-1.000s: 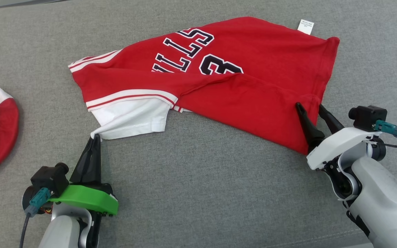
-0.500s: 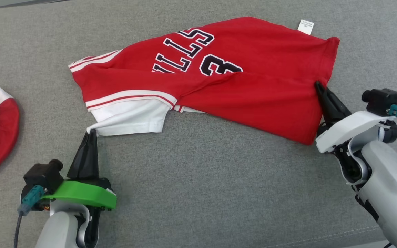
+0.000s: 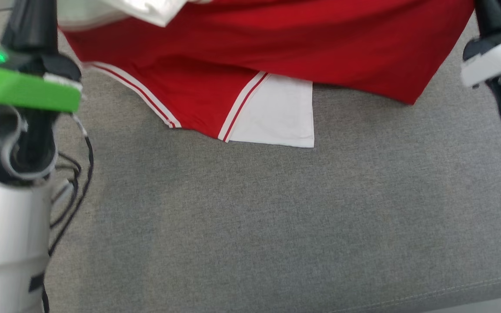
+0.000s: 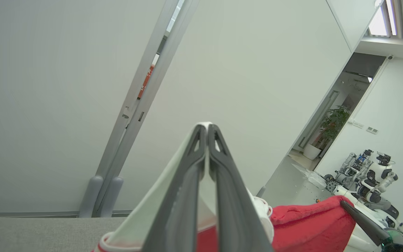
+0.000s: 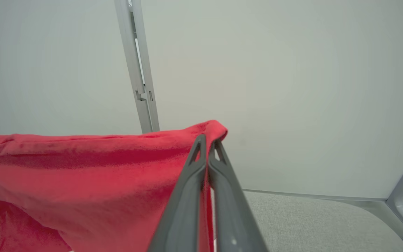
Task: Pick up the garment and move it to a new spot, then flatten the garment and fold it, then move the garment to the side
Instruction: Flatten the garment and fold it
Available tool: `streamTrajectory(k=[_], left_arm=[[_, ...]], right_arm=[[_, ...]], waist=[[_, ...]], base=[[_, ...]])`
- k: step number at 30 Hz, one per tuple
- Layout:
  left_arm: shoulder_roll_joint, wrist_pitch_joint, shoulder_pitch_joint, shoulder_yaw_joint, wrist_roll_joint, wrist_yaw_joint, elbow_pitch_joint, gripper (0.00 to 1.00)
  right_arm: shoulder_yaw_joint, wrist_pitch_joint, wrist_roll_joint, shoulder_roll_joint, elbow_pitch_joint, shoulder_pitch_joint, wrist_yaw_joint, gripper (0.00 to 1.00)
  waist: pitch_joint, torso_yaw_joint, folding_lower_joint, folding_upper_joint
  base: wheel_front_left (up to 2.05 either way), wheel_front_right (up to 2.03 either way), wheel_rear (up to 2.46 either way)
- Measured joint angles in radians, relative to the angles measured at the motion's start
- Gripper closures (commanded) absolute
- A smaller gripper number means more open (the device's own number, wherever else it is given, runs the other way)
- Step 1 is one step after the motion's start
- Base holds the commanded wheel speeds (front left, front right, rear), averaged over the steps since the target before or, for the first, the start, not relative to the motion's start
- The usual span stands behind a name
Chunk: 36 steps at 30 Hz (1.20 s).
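Observation:
The garment [image 3: 276,39] is a red jersey with white sleeves and striped trim. It hangs stretched across the top of the head view, and its lower sleeve [image 3: 276,113] droops toward the grey surface. My left gripper [image 4: 206,130] is shut on a white sleeve edge, and its dark fingers [image 3: 28,21] stand at the upper left above the green wrist plate. My right gripper [image 5: 208,140] is shut on a red corner of the garment [image 5: 100,164], with its white wrist [image 3: 494,61] at the upper right.
A grey upholstered surface [image 3: 250,217] spreads below the garment. Black cables [image 3: 76,174] hang beside my left arm. Pale wall panels with a metal post [image 5: 140,70] stand behind. Other robots [image 4: 373,178] and a plant [image 4: 332,126] are far off.
My right gripper has gone from open around the red hem to shut on it. Both arms have risen, and the garment has come up from lying flat to hanging between them.

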Motion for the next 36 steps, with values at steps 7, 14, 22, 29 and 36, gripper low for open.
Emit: streamTrajectory(k=[7, 14, 22, 29, 36], left_arm=[[0.034, 0.12, -0.499, -0.062, 0.095, 0.024, 0.184, 1.0], [-0.001, -0.011, -0.979, -0.144, 0.275, 0.021, 0.474, 1.0], [-0.027, -0.26, -1.289, -0.199, 0.428, 0.006, 0.616, 1.0], [-0.006, -0.264, -1.128, -0.185, 0.352, 0.001, 0.524, 1.0], [0.062, -0.264, -0.73, -0.187, 0.21, 0.001, 0.34, 1.0]], right_arm=[[0.028, 0.048, -0.124, -0.015, 0.039, -0.359, 0.0, 1.0], [0.016, -0.004, -0.288, 0.055, 0.23, -0.699, 0.0, 1.0], [-0.209, -0.035, -0.573, 0.129, 0.153, -0.88, 0.0, 1.0], [-0.216, -0.035, -0.653, 0.152, 0.052, -0.725, 0.0, 1.0], [-0.123, -0.035, -0.575, 0.105, -0.066, -0.506, 0.0, 1.0]], waist=[[0.084, -0.012, 0.0, 0.0], [0.213, -0.028, 0.0002, 0.0], [0.348, -0.042, 0.0002, 0.0], [0.435, -0.013, 0.0003, 0.0], [0.443, 0.054, 0.0003, 0.0]], base=[[0.0, 0.0, 0.0], [0.0, 0.0, 0.0], [0.0, 0.0, 0.0], [0.0, 0.0, 0.0], [0.0, 0.0, 0.0]])
